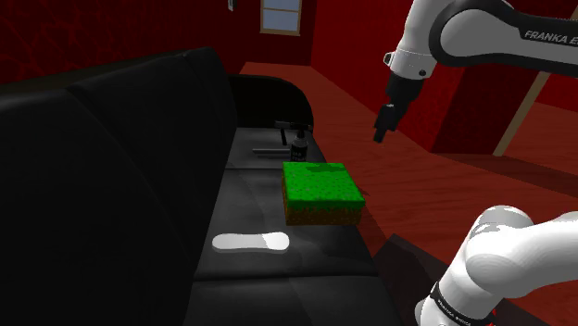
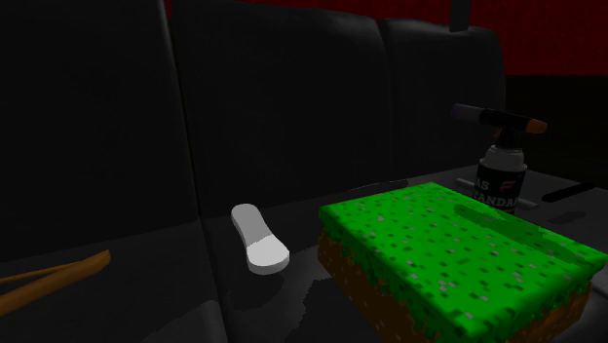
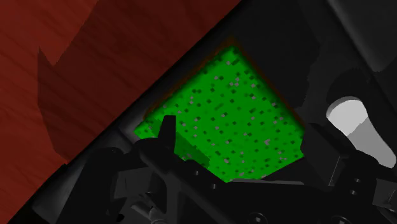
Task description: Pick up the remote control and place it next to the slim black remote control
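Fingers (image 3: 167, 130) apart, the black gripper (image 1: 381, 130) hangs high over the green-topped block (image 1: 321, 193) at the black sofa's (image 1: 139, 139) front edge, the white remote (image 1: 250, 243) lying on the seat nearer the backrest, reddish wood floor (image 1: 435, 194) and red walls (image 1: 352, 37) beyond.

Dim red walls (image 1: 357, 37) around a reddish wooden floor (image 1: 435, 194); long black sofa (image 1: 120, 148) along the shoulder view's left; small window (image 1: 281, 16) on the far wall.
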`<state>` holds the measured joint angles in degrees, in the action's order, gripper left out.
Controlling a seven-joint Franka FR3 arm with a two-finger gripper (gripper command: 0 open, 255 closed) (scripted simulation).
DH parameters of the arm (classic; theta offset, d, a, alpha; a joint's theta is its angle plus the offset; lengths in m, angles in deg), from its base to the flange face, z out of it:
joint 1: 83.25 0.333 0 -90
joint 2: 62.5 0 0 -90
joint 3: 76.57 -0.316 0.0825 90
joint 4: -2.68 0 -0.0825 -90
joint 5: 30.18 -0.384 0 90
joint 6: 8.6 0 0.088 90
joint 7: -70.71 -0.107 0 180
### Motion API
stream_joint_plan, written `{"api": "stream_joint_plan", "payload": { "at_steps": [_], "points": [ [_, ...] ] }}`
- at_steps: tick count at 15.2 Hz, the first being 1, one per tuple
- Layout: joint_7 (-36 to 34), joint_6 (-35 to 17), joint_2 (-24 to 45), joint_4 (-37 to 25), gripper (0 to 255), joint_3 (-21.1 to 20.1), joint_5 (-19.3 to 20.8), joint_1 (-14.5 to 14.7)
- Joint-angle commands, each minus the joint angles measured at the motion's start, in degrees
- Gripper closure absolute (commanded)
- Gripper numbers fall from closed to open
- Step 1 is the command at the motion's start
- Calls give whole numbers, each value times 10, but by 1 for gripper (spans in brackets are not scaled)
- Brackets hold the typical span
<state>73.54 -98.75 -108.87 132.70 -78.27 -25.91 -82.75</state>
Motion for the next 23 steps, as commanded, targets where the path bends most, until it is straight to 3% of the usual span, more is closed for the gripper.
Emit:
{"api": "stream_joint_plan", "payload": {
  "at_steps": [1, 12, 23],
  "points": [
    [0, 0, 0, 0, 0, 0, 0, 0],
    [35, -152, 146, 22, 0, -42, -30, 60],
    [69, -276, 320, -13, 0, -94, -39, 111]
  ]
}}
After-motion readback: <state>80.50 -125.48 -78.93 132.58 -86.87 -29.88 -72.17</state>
